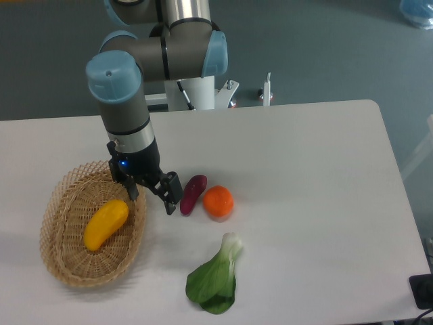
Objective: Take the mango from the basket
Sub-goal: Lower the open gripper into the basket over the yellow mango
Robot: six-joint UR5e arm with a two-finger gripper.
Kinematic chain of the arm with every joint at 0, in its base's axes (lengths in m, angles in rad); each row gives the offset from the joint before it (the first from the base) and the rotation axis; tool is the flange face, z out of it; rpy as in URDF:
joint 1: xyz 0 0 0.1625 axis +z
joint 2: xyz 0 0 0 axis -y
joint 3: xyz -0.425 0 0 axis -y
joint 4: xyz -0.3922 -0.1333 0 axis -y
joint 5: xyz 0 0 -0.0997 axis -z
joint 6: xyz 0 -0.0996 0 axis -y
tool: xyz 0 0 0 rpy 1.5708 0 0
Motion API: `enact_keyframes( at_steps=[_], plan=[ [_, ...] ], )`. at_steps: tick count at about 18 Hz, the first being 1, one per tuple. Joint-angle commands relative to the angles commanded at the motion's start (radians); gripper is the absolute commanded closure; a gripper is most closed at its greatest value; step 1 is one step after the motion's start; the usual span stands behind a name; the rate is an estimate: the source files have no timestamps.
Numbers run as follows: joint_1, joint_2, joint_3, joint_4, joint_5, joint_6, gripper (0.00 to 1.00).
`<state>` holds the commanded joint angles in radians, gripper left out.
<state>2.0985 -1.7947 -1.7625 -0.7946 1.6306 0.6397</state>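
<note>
A white desk [304,169] fills most of the frame, with grey-blue floor behind it along the top. At lower left sits the large oval woven wicker basket [57,261], light tan. Inside it, slightly right of centre, lies the smooth elongated yellow-orange mango [105,224], tilted with its upper end toward the right rim.

The silver-and-blue robot arm [128,101] descends from the upper left. Its black two-finger gripper [151,193] hangs over the basket's upper right rim, jaws spread apart and holding nothing; one finger sits near the mango's upper end, the other outside the basket toward the dark purple eggplant [192,193].

Just right of the eggplant lies a round orange fruit [218,202]; a green leafy bok choy [214,279] lies at lower centre.

Assessment: the approach step is in hand; no grasp made. The next move calls for shifting the gripper toward lower left, centring over the mango, straddling its narrow width, then lowering and closing
</note>
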Motion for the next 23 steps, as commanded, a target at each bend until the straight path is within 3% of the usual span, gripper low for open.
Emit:
enact_keyframes(
  at_steps=[6, 9, 14, 20, 23],
  plan=[
    [0.0, 0.006, -0.011, 0.002, 0.003, -0.046, 0.0],
    [-0.002, 0.003, -0.015, 0.049, 0.006, -0.091, 0.0],
    [-0.009, -0.003, -0.026, 0.055, -0.002, -0.143, 0.0],
    [-0.092, -0.047, -0.031, 0.057, 0.006, -0.27, 0.0],
    [-0.146, -0.098, -0.034, 0.057, 0.002, -0.342, 0.0]
  ],
)
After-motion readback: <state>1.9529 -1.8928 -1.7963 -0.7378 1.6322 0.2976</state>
